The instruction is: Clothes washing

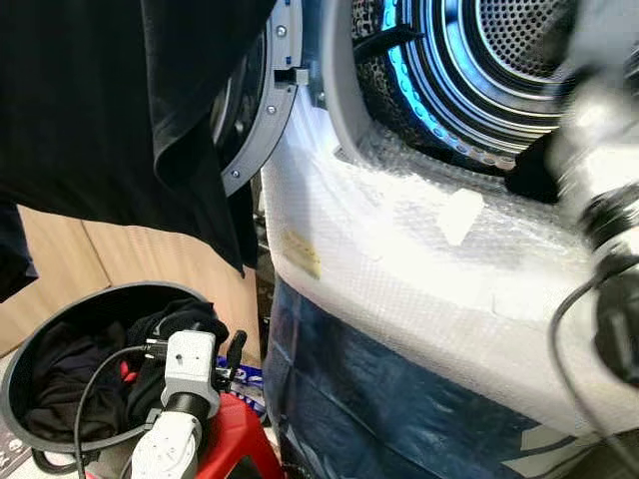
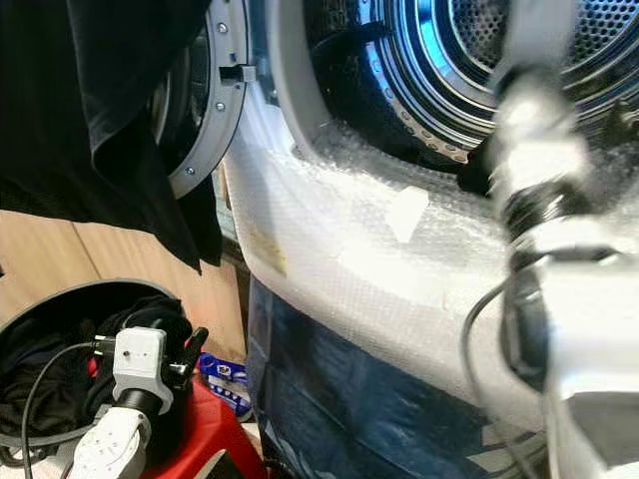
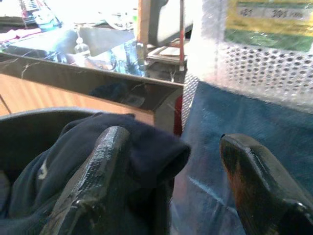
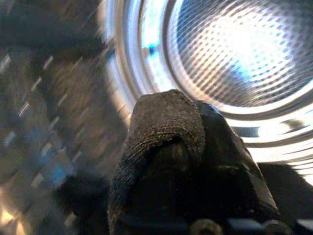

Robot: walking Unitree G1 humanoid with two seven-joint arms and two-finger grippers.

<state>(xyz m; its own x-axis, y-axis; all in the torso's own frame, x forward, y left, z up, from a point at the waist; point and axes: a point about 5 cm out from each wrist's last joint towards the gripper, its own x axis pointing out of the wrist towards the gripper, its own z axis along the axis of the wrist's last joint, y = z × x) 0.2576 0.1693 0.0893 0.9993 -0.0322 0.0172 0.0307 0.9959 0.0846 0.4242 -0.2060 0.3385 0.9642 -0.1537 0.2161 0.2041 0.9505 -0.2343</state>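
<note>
The washing machine's drum (image 1: 499,60) stands open and lit blue, its round door (image 1: 255,110) swung out to the left. My right gripper (image 1: 531,172) is inside the drum's mouth, shut on a dark knit garment (image 4: 166,147) that hides its fingers. A large black garment (image 1: 120,110) hangs at the upper left in front of the door. Low on the left, a grey laundry basket (image 1: 20,369) holds dark clothes (image 1: 70,369). My left gripper (image 3: 171,161) hangs open at the basket's right side, one finger (image 3: 102,166) against a dark blue garment (image 3: 146,152).
Bubble wrap (image 1: 419,249) covers the machine's front below the opening, with a blue cover (image 1: 379,399) beneath it. A red stool (image 1: 235,439) stands beside the basket. A wooden panel (image 1: 140,269) lies behind, and a dark counter edge (image 3: 98,83) runs past the basket.
</note>
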